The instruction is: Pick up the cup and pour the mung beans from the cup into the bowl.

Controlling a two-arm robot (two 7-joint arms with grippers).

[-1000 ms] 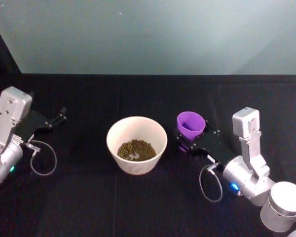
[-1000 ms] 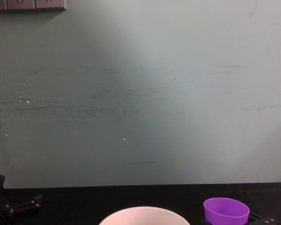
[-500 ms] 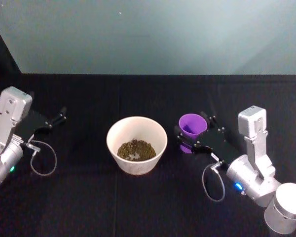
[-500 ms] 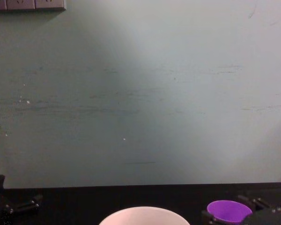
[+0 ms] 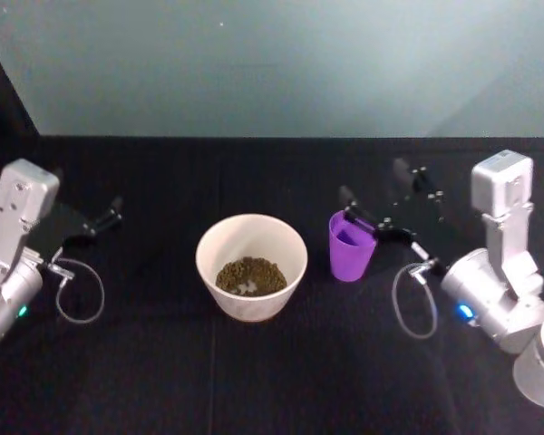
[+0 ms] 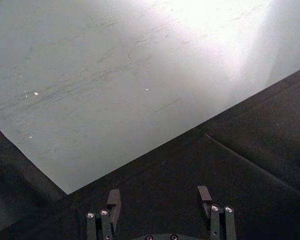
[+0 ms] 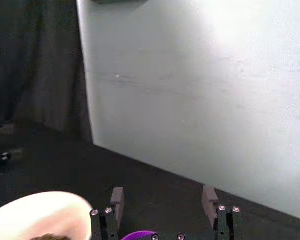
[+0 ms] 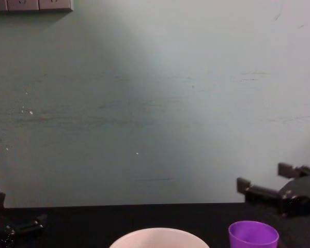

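The purple cup (image 5: pixel 352 246) stands upright beside the white bowl (image 5: pixel 251 265) of mung beans (image 5: pixel 250 275) — right gripper (image 5: pixel 374 197) above it, fingers spread; left gripper (image 6: pixel 161 199) parked far left, fingers spread.

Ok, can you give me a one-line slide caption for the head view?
Purple cup upright beside the bowl of mung beans, right hand open above it, left hand off to the side.
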